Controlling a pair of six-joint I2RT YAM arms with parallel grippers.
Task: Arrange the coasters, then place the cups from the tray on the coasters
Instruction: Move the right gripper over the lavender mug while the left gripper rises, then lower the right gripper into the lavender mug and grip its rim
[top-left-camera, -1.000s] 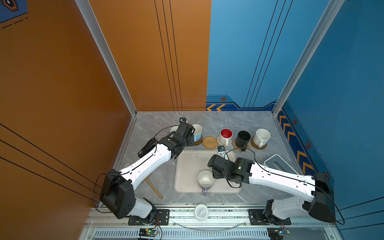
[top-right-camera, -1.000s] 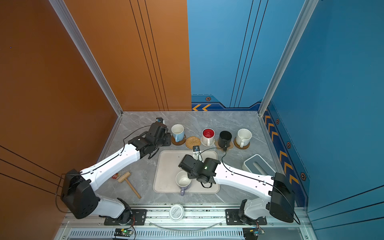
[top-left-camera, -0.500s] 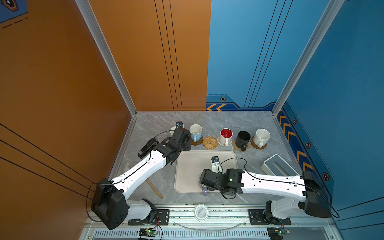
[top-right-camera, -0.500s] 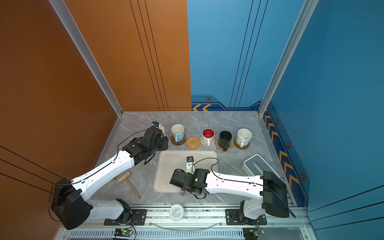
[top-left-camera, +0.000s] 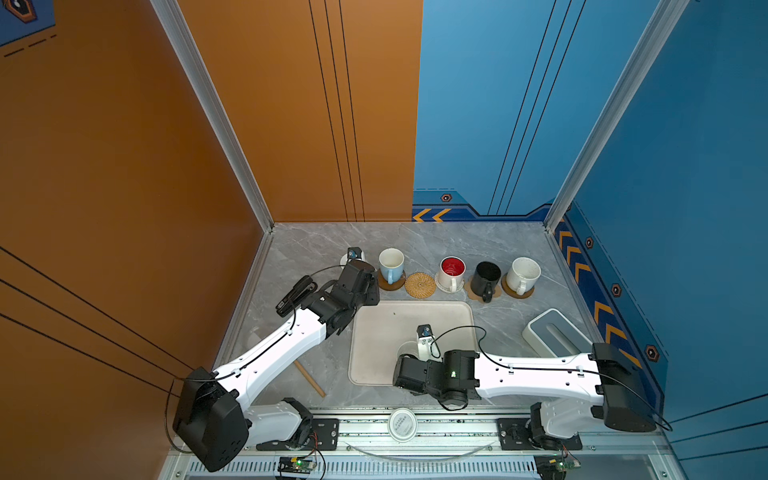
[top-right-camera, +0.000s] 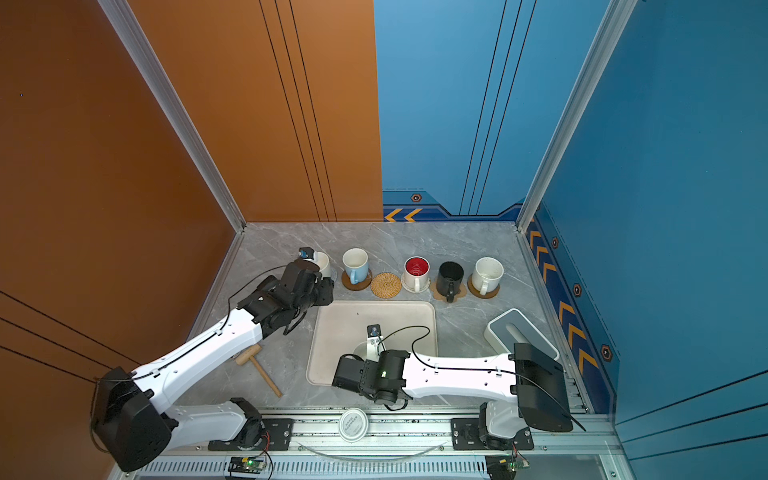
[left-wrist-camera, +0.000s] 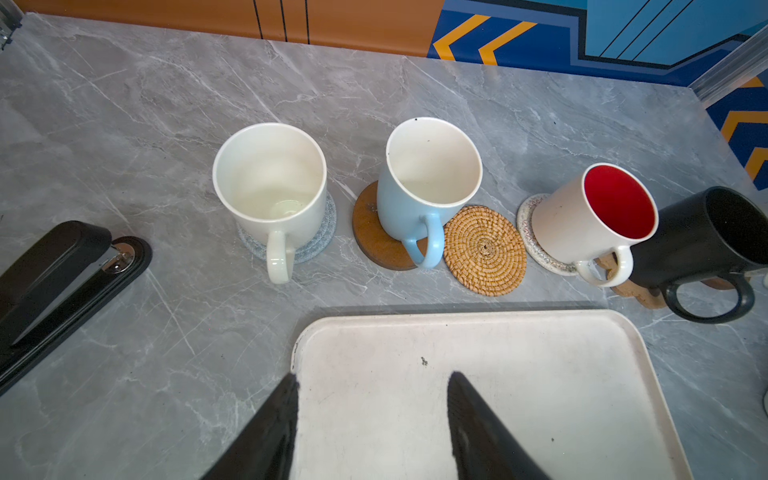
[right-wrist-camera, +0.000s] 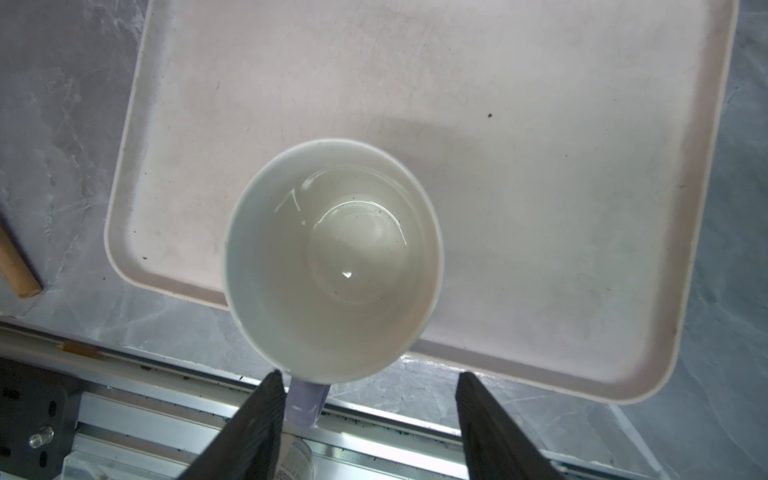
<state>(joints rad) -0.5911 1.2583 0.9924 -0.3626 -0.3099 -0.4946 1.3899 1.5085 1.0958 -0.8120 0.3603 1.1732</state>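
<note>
The lid (top-right-camera: 353, 424) is showing print too small to read. The left pincer (left-wrist-camera: 372, 376) is hovering spread and empty over the tray (left-wrist-camera: 540, 374). The right pincer (right-wrist-camera: 370, 374) is hovering, spread, over the handle of the lavender mug (right-wrist-camera: 332, 257).

A lavender mug (right-wrist-camera: 332, 257) stands upright on the cream-beige rounded tray (right-wrist-camera: 540, 124), handle below the right gripper's (right-wrist-camera: 369, 376) parted fingers (right-wrist-camera: 257, 415), while beyond the left gripper (left-wrist-camera: 372, 376) the white mug (left-wrist-camera: 270, 187), light-blue mug (left-wrist-camera: 430, 166), red-lined mug (left-wrist-camera: 590, 220), matte black mug (left-wrist-camera: 706, 237) and speckled cream mug (top-left-camera: 524, 272) sit on coasters (left-wrist-camera: 370, 232) beside a bare tan rattan coaster (left-wrist-camera: 484, 249).
</note>
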